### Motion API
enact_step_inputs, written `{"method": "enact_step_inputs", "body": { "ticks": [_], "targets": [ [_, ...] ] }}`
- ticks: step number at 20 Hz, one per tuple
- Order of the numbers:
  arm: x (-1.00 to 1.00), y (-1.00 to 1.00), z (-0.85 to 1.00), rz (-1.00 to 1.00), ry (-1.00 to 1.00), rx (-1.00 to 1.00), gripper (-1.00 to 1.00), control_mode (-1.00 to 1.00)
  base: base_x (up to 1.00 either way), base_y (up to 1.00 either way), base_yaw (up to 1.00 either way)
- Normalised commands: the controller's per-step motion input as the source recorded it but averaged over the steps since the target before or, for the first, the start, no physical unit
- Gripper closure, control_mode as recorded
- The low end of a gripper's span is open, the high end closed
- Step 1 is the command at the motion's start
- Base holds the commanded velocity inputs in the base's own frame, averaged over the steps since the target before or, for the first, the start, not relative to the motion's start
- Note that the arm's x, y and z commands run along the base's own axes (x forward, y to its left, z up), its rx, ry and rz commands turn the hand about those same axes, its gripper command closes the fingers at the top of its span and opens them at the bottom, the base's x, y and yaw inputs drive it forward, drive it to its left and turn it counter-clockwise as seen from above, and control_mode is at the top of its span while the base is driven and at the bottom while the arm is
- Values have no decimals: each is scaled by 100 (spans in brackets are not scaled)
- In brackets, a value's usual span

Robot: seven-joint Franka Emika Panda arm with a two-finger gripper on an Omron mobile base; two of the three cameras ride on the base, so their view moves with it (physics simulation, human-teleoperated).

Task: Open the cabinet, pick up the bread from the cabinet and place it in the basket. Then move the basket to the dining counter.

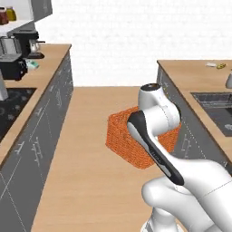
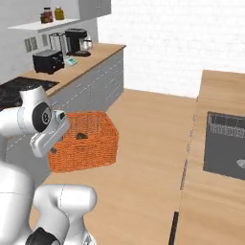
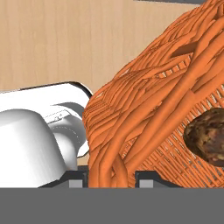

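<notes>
The arm hides part of the basket (image 1: pixel 122 138); the bread (image 3: pixel 209 135) is cut off at the hand view's edge.

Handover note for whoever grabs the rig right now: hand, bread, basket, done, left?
Hand: shut on the basket's rim, the wicker wall between its fingertips in the hand view.
Basket: orange, held by the arm out in the aisle between the two runs of counters; whether it is off the floor I cannot tell.
Bread: brown chunk, inside the basket.
Done: bread is in the basket, basket gripped.
Left: carry the basket to the dining counter, set it down there, let go.
</notes>
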Motion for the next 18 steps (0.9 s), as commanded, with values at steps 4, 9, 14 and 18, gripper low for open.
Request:
{"method": "enact_step_inputs", "body": {
  "ticks": [4,9,14,18],
  "targets": [
    [0,0,0,0,0,0,100,100,37,9,-79],
    [0,0,0,0,0,0,100,100,49,31,-74],
    [0,0,0,0,0,0,100,100,98,87,-43],
    [0,0,0,0,0,0,100,100,100,100,-22]
  ]
}}
